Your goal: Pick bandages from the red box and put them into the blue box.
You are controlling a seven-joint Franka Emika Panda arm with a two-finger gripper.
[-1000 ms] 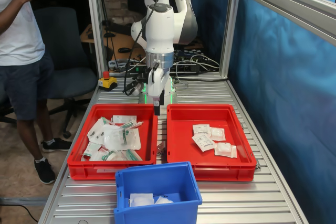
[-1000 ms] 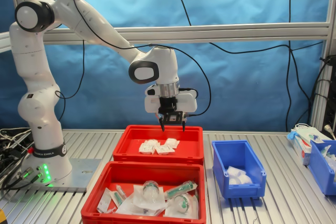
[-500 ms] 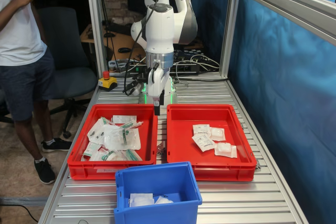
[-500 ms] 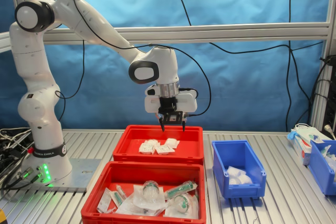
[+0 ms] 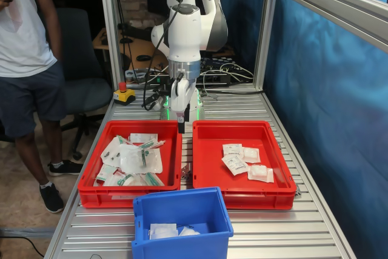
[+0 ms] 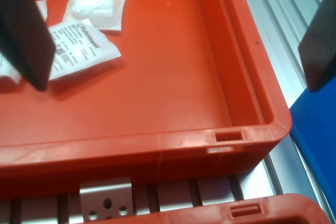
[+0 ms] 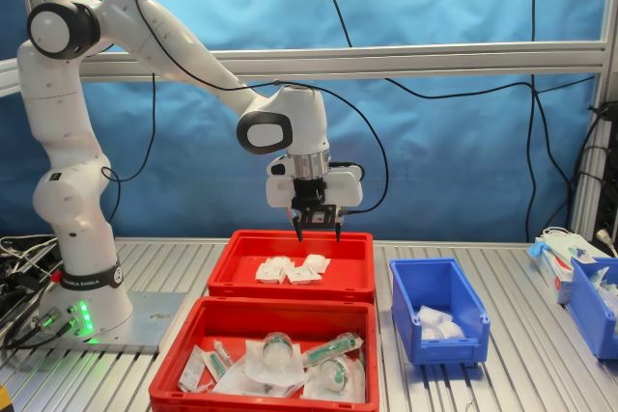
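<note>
1. Nearest the gripper [image 7: 318, 234], straight beneath it, lay the wide, shallow red plastic box [image 7: 355, 282]. The gripper hung above that box's bare end, the end toward the blue bin. Its two dark fingers [image 6: 25, 35] stood wide apart with nothing between them.

2. A little further off, toward the box's middle, lay the flat, square white sealed bandage pouches [image 7: 290, 269]. In the wrist view one printed pouch [image 6: 79, 45] sat partly behind a finger, with a padded one just beyond it. So the bandages were near the gripper but not between its jaws.

3. To my eye, the step in hand was the approach to a pick. Doing it well would mean shifting over a single pouch, away from the blue bin, before descending. The pouches touched or overlapped, so I would favour an outer one. They looked thin and flat, so the fingers would need to reach the floor and pinch an edge.

4. Further still, past the red rim, stood the deep blue plastic box [image 7: 437, 314], already holding a few white pouches [image 5: 171, 231].

5. Off on the other side sat a second red tray heaped with green-marked clear packets [image 5: 133, 161], best left alone.
</note>
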